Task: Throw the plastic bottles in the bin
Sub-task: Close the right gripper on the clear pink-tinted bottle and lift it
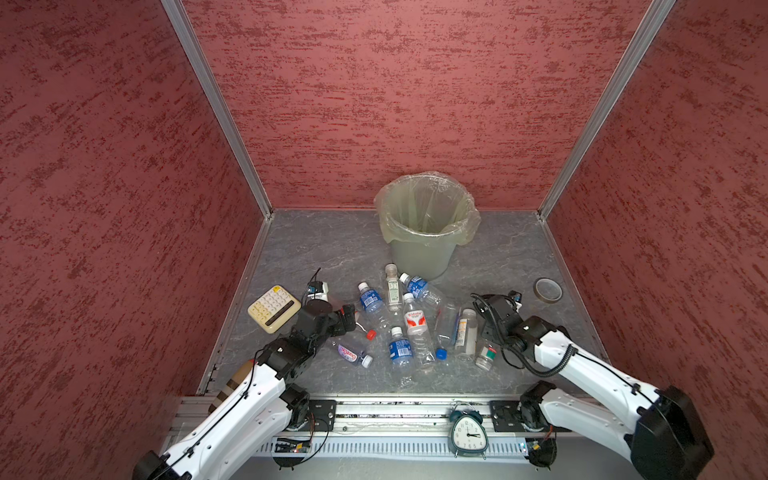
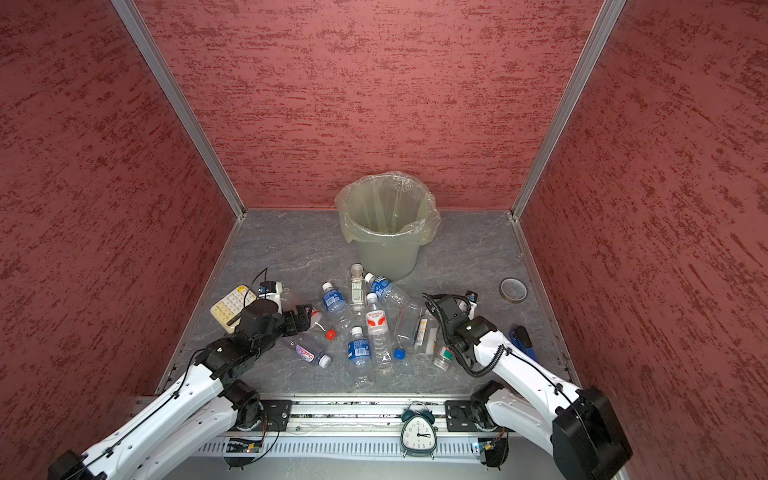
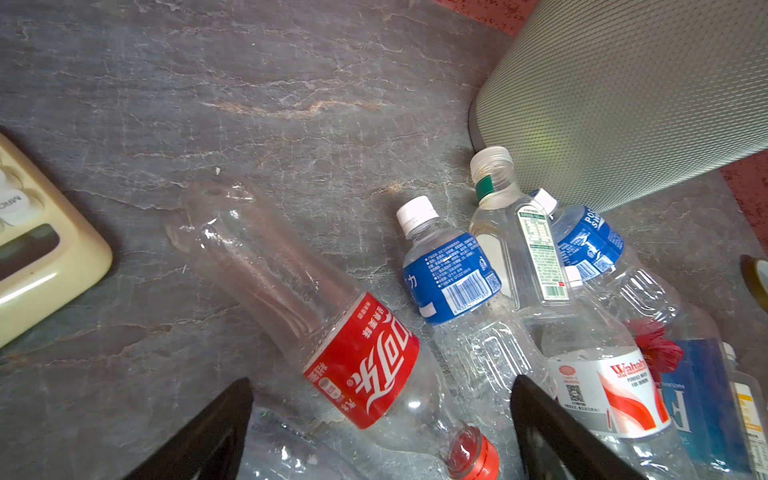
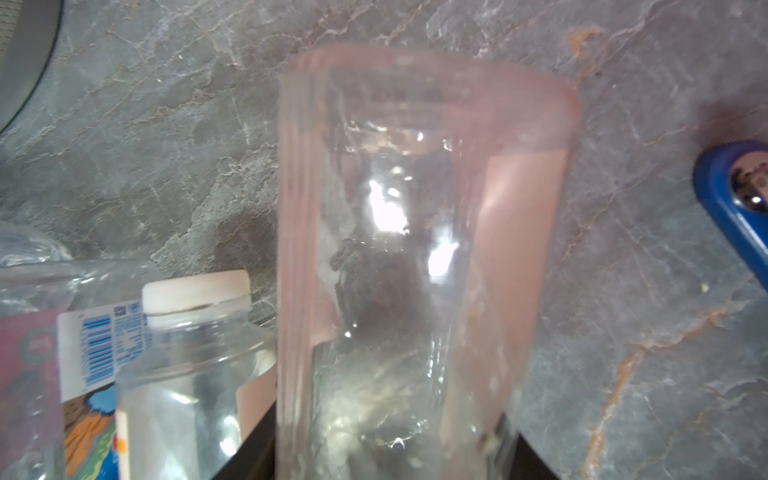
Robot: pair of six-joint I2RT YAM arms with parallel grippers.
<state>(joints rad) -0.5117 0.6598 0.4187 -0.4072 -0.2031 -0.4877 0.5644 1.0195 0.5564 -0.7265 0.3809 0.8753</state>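
Fingers (image 4: 259, 451) of the right gripper (image 4: 390, 465) pinch a clear bottle (image 4: 415, 228) lying in front of the bin (image 1: 419, 253). The left gripper (image 3: 380, 382) gapes wide and empty over a red-labelled bottle (image 3: 291, 291). This looks like the grasping stage; next, lift the clear bottle and carry it above the bin's rim.

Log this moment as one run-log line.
left pincer: open, over red-labelled bottle | right pincer: shut on clear bottle | bin: upright, no bottle visible inside | other bottles: on table
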